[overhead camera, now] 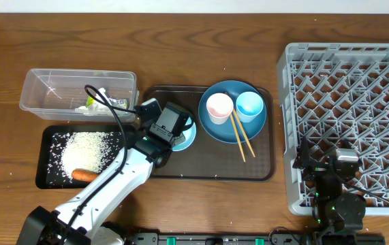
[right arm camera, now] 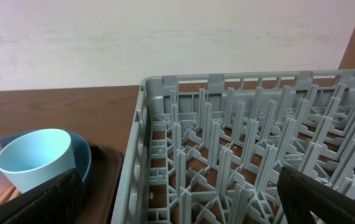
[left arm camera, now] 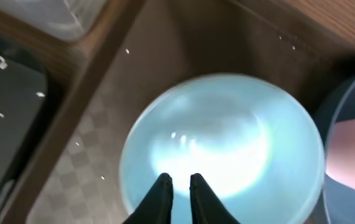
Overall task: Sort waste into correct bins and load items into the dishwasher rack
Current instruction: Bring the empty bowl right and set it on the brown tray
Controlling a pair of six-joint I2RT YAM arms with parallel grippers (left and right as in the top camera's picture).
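A light blue bowl [overhead camera: 189, 138] [left arm camera: 227, 143] sits on the brown tray, and my left gripper [overhead camera: 178, 129] [left arm camera: 178, 180] hovers just over it. Its jaws are almost together with a thin slit and nothing between them. The blue plate [overhead camera: 228, 129] carries a pink cup [overhead camera: 219, 107], a light blue cup [overhead camera: 250, 105] [right arm camera: 37, 158] and chopsticks [overhead camera: 242, 139]. The clear tub [overhead camera: 44, 88] holds the snack wrapper [overhead camera: 105, 102]. Rice [overhead camera: 88, 148] and a carrot [overhead camera: 84, 175] lie in the black tray [overhead camera: 48, 136]. My right gripper [overhead camera: 323, 162] [right arm camera: 183, 199] stands wide open over the grey rack's [overhead camera: 358, 75] [right arm camera: 258, 124] front left corner.
The brown serving tray [overhead camera: 208, 167] [left arm camera: 84, 162] lies between the bins and the rack, its right edge close to the rack's left wall. My left arm stretches from the table's front edge across the black tray's right end.
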